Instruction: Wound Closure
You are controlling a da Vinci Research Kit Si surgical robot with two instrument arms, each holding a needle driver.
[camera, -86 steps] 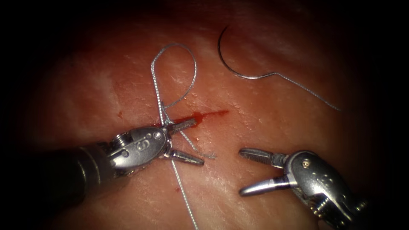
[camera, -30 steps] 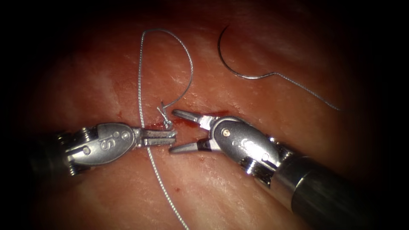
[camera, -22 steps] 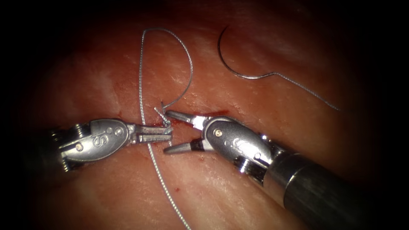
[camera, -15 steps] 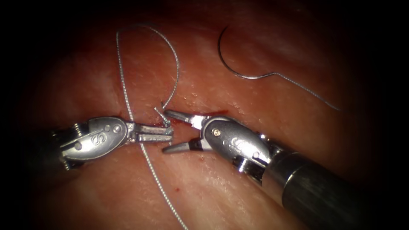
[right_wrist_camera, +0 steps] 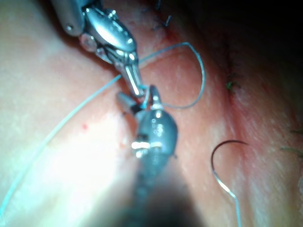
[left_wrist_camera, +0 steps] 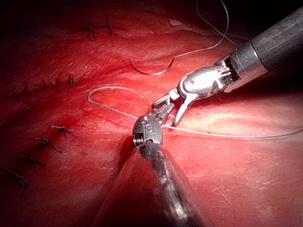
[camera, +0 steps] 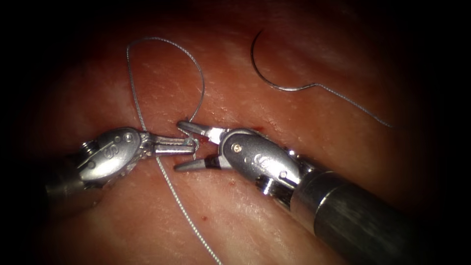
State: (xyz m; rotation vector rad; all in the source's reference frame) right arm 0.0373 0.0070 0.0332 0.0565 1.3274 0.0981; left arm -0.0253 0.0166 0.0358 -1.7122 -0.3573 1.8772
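My left tool has its jaws shut on the short thread end at the knot, at the left end of the cut. The right tool stands open, its two jaws straddling the left tool's tip and holding nothing. A thread loop rises from the knot, and its long strand runs down under the left tool. The curved needle lies free on the tissue to the upper right, not in it, with its own thread trailing right. The left wrist view shows the left tool, right tool and needle. In the right wrist view are the right tool and needle.
Red fluid dots the tissue near the cut. Several older stitches with cut thread ends sit on the tissue beyond the left tool. The right tool's thick shaft crosses the lower right.
The left jaws shut on the thread end and the right tool came in from the lower right. Since then both tools and the loop have drifted left, the right jaws staying open.
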